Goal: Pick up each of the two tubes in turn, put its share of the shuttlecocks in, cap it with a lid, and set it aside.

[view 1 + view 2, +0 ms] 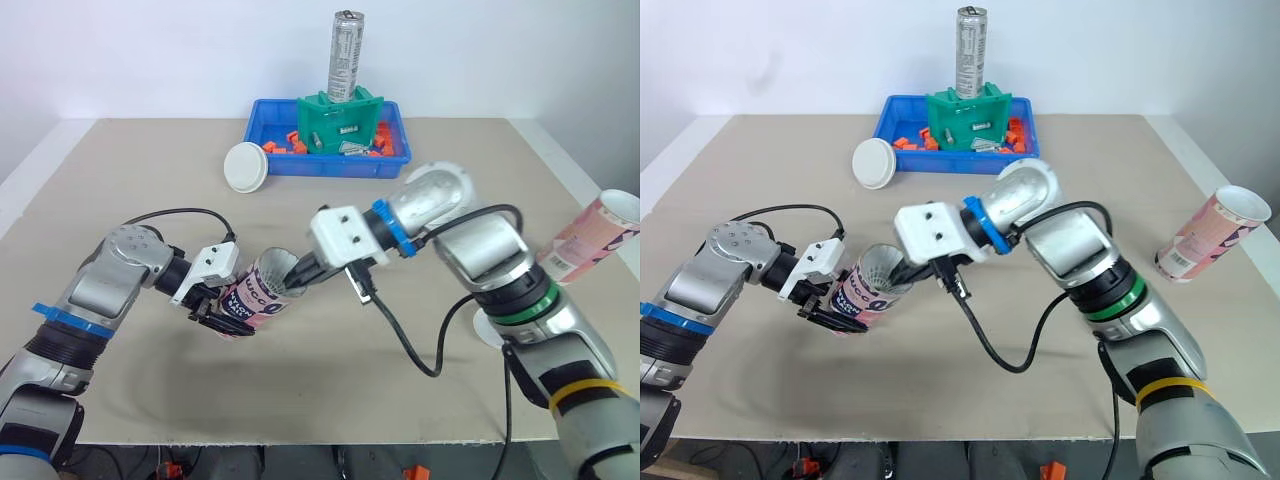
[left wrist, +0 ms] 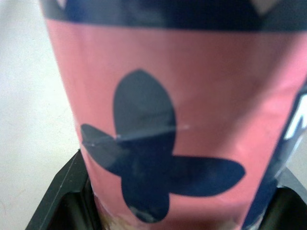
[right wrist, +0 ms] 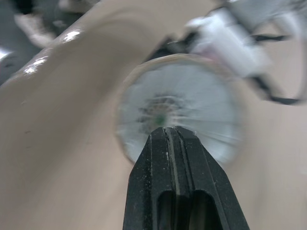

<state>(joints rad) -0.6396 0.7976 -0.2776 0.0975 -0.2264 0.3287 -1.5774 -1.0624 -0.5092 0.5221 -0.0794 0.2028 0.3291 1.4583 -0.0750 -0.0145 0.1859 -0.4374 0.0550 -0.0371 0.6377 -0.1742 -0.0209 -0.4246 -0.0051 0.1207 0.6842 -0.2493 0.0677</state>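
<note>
My left gripper (image 1: pixel 222 308) is shut on a pink tube (image 1: pixel 258 293) with dark print, held tilted just above the table, open mouth toward the right. Up close, the tube (image 2: pixel 168 120) sits between the black fingers (image 2: pixel 62 201). My right gripper (image 1: pixel 301 271) is shut at the tube's mouth, tips pressed together (image 3: pixel 169 136) and pointing inside. A white feathered shuttlecock (image 3: pixel 201 100) sits within the tube. The second pink tube (image 1: pixel 592 236) stands upright at the table's right edge. A white lid (image 1: pixel 245 165) leans by the blue tray.
A blue tray (image 1: pixel 262 152) at the back holds orange parts and a green holder (image 1: pixel 338 122) with a tall silver can (image 1: pixel 346 58). A white disc (image 1: pixel 484 327) lies partly hidden under my right forearm. Black cables hang from both wrists.
</note>
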